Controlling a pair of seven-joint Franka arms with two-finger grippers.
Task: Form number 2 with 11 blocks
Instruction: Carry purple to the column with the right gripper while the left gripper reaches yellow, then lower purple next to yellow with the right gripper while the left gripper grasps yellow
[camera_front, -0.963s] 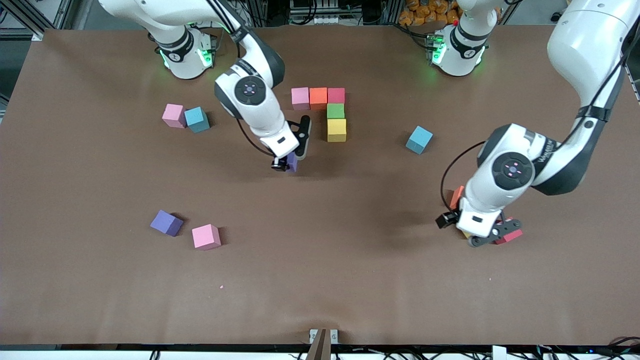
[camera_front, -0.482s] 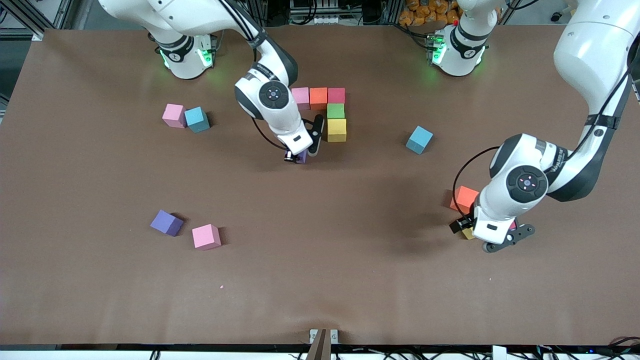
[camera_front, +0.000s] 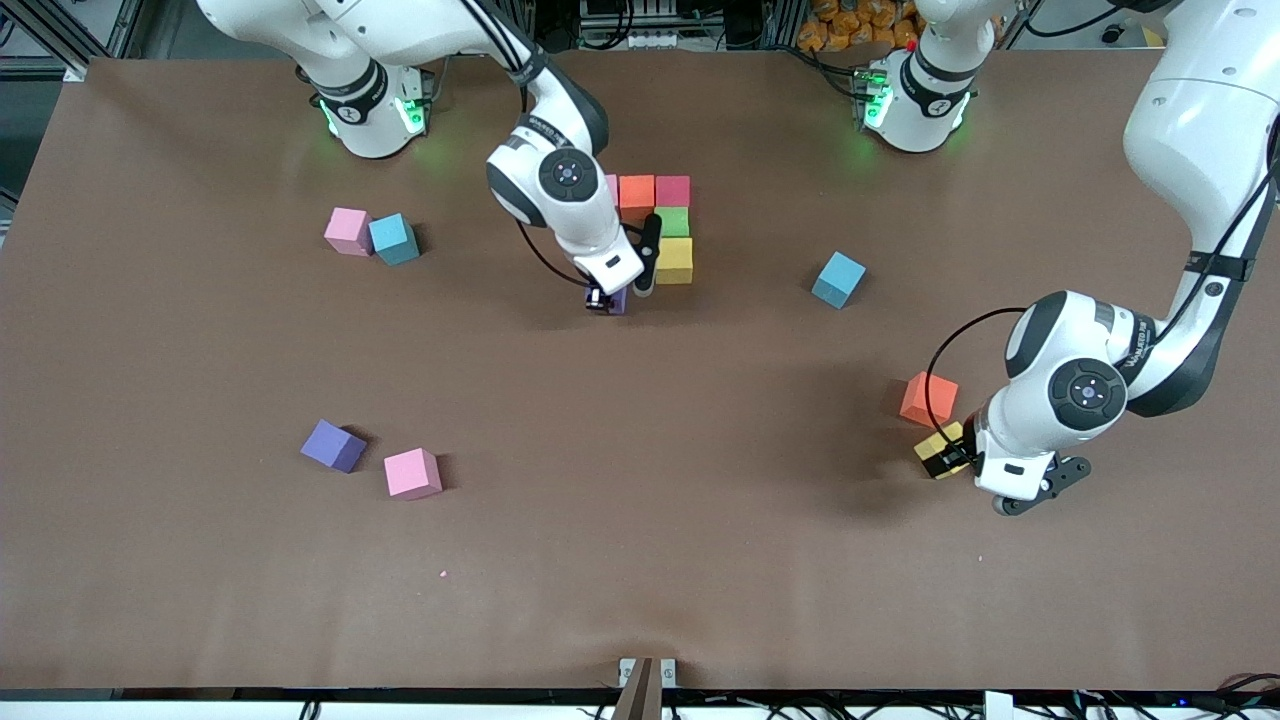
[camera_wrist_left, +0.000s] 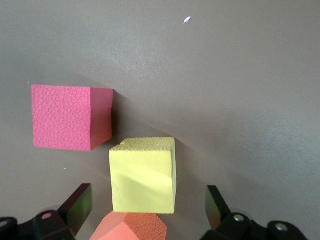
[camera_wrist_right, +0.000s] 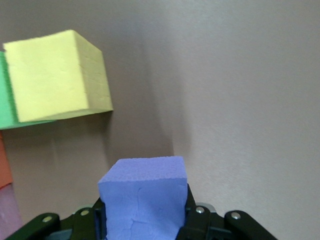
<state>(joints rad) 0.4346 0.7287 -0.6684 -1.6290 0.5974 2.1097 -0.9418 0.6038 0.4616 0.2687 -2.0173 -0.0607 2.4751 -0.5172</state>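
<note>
Since a second ago the right arm has carried its purple cube in toward the half-built number 2, and the left arm has drifted off the loose cubes at its own end of the table, uncovering an orange cube and a yellow cube.

The right gripper is clamped on the purple cube, low over the table beside the figure. The figure so far – pink, orange and crimson in a row, green and then yellow below the crimson – ends at that yellow block. The purple cube sits slightly nearer the front camera than the yellow one and offset toward the right arm's end, so the open slot lies just farther from the camera, touching the yellow block's side.

The left gripper hangs with fingers spread wide over the loose yellow cube, holding nothing – a crimson cube lies just beside it
</note>
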